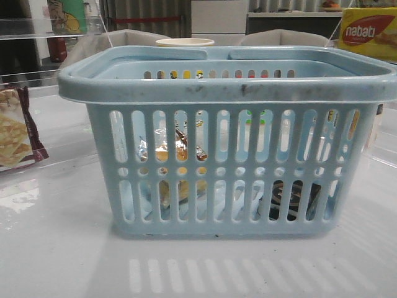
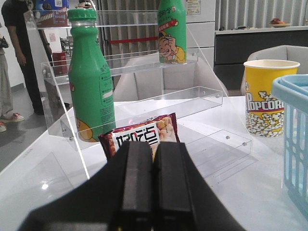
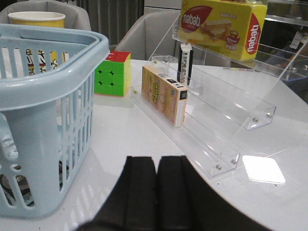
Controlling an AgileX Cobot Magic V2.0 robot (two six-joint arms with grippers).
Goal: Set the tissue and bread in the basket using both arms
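Bread (image 1: 170, 152) and tissue (image 1: 291, 197) lie inside the basket (image 1: 229, 84) on the white surface (image 1: 62, 248) — both arms' fingers (image 2: 137, 185) (image 3: 139, 192) clenched, grasping nothing.

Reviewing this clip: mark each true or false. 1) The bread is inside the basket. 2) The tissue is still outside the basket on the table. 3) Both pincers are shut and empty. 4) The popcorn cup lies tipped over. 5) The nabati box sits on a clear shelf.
1) True: the bread shows through the slots of the basket.
2) False: the tissue lies inside the basket, low on its right side.
3) True: the left pincer and right pincer are shut on nothing.
4) False: the popcorn cup stands upright.
5) True: the nabati box rests on the clear shelf.
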